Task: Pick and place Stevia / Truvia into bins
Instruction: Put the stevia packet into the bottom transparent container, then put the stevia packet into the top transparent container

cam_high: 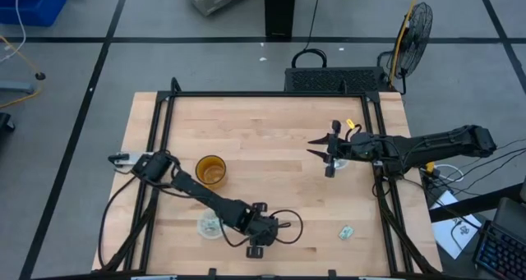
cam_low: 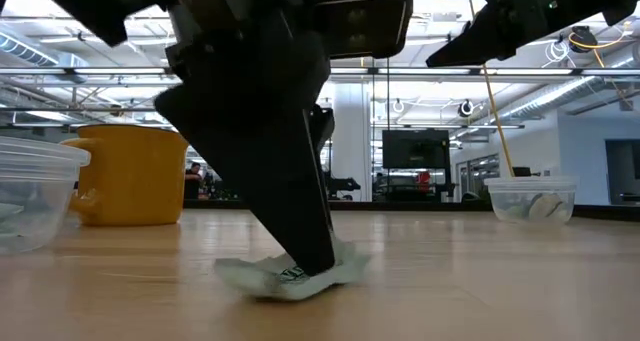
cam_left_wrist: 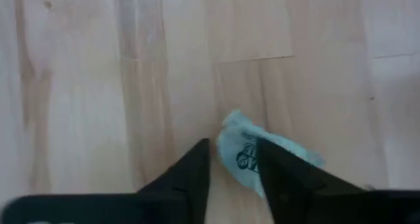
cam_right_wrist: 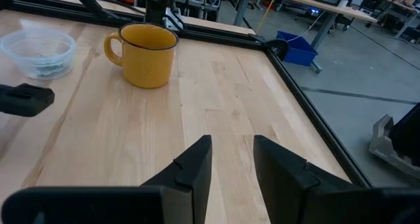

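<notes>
A crumpled pale green and white Stevia packet [cam_left_wrist: 244, 152] lies on the wood under my left gripper [cam_left_wrist: 233, 148], near the table's near edge [cam_high: 261, 231]. That gripper points down, open narrowly. Another packet [cam_high: 346, 231] lies flat farther right. One clear cup [cam_high: 209, 225] stands left of my left gripper with packets in it [cam_right_wrist: 39, 53]. The second clear cup [cam_low: 530, 199] sits by my right gripper [cam_high: 311, 147], which hovers open and empty above the table [cam_right_wrist: 232, 145]. My left gripper comes at the packet from above, pointing down. One fingertip [cam_low: 318, 261] presses on the packet's middle [cam_low: 290, 276] and the paper curls up on both sides of it. The packet's edge [cam_left_wrist: 226, 129] shows in the gap; the other finger [cam_left_wrist: 197, 168] stands beside it.
A yellow mug [cam_high: 211, 170] stands behind the left cup [cam_low: 130, 176]. A black frame rail [cam_high: 385, 198] runs along the table's right side. Bare wood lies between the two arms.
</notes>
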